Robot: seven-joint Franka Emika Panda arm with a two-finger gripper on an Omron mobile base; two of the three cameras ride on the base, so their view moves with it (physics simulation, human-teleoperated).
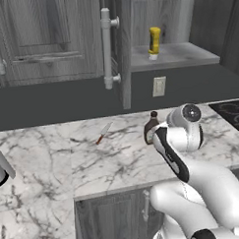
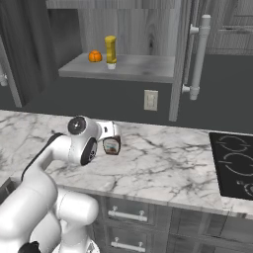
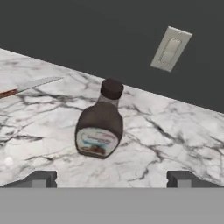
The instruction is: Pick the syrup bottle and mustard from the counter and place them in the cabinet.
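Counter (image 1: pixel 54 159): white marble slab with grey veins, running broad and flat across the near scene, under the dark back wall (image 1: pixel 52 102).

Cabinet (image 1: pixel 175 55): grey wood-grain unit hanging above the counter, its panelled door (image 1: pixel 122 47) standing open and showing edge-on, a long pale bar handle (image 1: pixel 106 48) riding on it. The grey shelf inside is lying exposed.

Arm (image 1: pixel 193 187): white with dark joints, rising from the near edge and bending low over the counter toward the bottle.

Cooktop (image 2: pixel 234 165): black panel sitting in the counter at the far right.

Gripper (image 3: pixel 112 178): hovering just short of the bottle, its two dark fingertips (image 3: pixel 41 178) standing wide apart with nothing between them; the bottle is showing in the span between the tips, farther out.

Syrup bottle (image 3: pixel 99 127): small, dark brown, dark cap, pale label; standing upright on the counter, below the cabinet and right of the knife, apart from the fingers.

Mustard (image 1: pixel 154 42): slim yellow squeeze bottle, whitish cap end down, standing on the cabinet shelf.

Knife (image 1: pixel 103 133): lying flat on the counter left of the bottle, reddish handle nearer, blade pointing toward the wall.

Outlet (image 1: pixel 159 86): pale plate sitting on the back wall below the shelf.

Orange (image 2: pixel 95 56): small round fruit resting on the shelf just left of the mustard.
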